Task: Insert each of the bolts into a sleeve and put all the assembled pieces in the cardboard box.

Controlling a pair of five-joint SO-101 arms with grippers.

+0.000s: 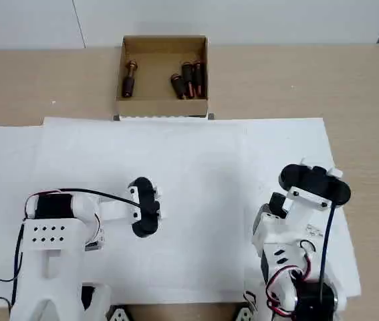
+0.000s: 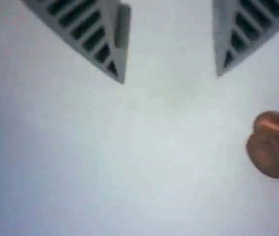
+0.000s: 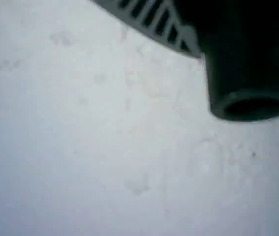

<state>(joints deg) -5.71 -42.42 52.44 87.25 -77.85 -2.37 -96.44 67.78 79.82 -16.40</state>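
Note:
In the left wrist view my left gripper [image 2: 171, 78] stands open just above the white sheet, its grey fingertips [image 2: 110, 59] wide apart. A copper-coloured bolt [image 2: 274, 150] lies off to one side of them, outside the gap. From above, that gripper [image 1: 144, 207] sits left of the sheet's middle. My right gripper [image 3: 228, 29] is shut on a black sleeve [image 3: 247, 73], whose hollow end hangs over the sheet. The high view has the right gripper [image 1: 313, 182] at the sheet's right side. The cardboard box [image 1: 164, 107] at the back holds several assembled pieces [image 1: 189, 80].
A white paper sheet [image 1: 196, 167] covers the table in front of the box. Bare wooden table [image 1: 323, 80] surrounds the box on both sides. Both arm bases stand at the near edge.

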